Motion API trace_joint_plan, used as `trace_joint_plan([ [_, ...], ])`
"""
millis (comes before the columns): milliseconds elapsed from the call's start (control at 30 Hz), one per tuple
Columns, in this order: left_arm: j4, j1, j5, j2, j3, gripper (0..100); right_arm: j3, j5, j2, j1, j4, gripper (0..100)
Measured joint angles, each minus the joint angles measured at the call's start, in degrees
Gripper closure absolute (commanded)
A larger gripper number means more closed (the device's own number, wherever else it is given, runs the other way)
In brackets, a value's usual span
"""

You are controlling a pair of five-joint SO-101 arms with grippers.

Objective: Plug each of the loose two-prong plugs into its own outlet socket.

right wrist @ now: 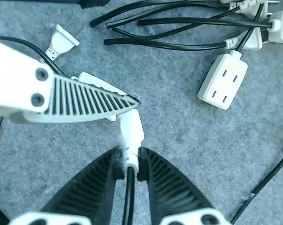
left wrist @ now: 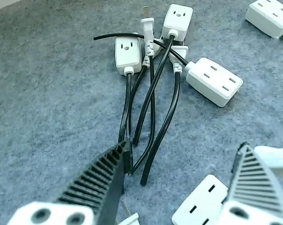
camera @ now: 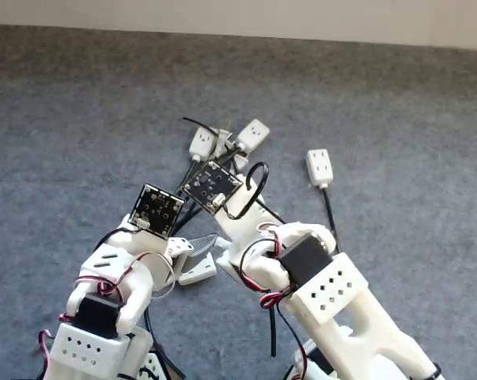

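Underneath everything you have a grey carpet (camera: 72, 111), running back to a pale strip (camera: 301, 14) along the far edge of the high view.

Your right gripper (right wrist: 130, 158) is clamped. Its two black fingers (right wrist: 92, 187) pinch the neck of a white plug (right wrist: 131, 129), just where the black cord (right wrist: 128, 197) leaves it. That plug points away from the gripper toward a white outlet block (right wrist: 95, 80). The left arm's ribbed white finger (right wrist: 80, 101) lies across the spot, so you cannot tell whether the prongs sit in a socket.

Your left gripper (left wrist: 183, 151) stands wide apart and holds nothing. An outlet block lies flat on the carpet between its two fingers, nearer the white one; whether it touches that finger is unclear. In the high view this block lies just ahead of the left arm's wrist, beside the right arm.

Beyond the left gripper you see a bundle of black cords (left wrist: 127, 93) fanning out to a small single outlet (left wrist: 128, 50), a second single outlet (left wrist: 178, 16) and a double outlet (left wrist: 214, 80). A second plug (left wrist: 147, 26) lies between the two single outlets, prongs bare and pointing away from the gripper. A third plug (right wrist: 61, 40) lies free on the carpet near the left arm's finger. One more outlet (camera: 319, 168) lies well apart from the cluster, on the right arm's side.
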Motion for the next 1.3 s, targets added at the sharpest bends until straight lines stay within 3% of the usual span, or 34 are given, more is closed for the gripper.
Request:
trace_joint_plan([
  [333,0.09,1.85,0.09,0.0,0.53,70,0.0,0.0,0.0,0.88,-0.09,99.1],
  [567,4.13,-12.22,2.2,4.4,-11.96,70,-2.37,0.0,4.92,4.31,1.58,99.1],
  [700,9.41,-15.91,4.22,16.88,-25.05,70,-9.76,-1.76,14.42,4.4,4.57,99.1],
  [933,12.75,-27.43,9.49,52.22,-46.77,70,-24.79,-6.07,29.8,4.4,12.66,99.1],
  [1133,12.75,-38.24,15.74,80.53,-59.52,70,-30.33,-17.32,38.68,3.16,15.21,99.1],
  [1300,12.84,-45.54,20.4,89.41,-66.11,70,-30.33,-29.19,41.85,-2.2,13.45,99.2],
])
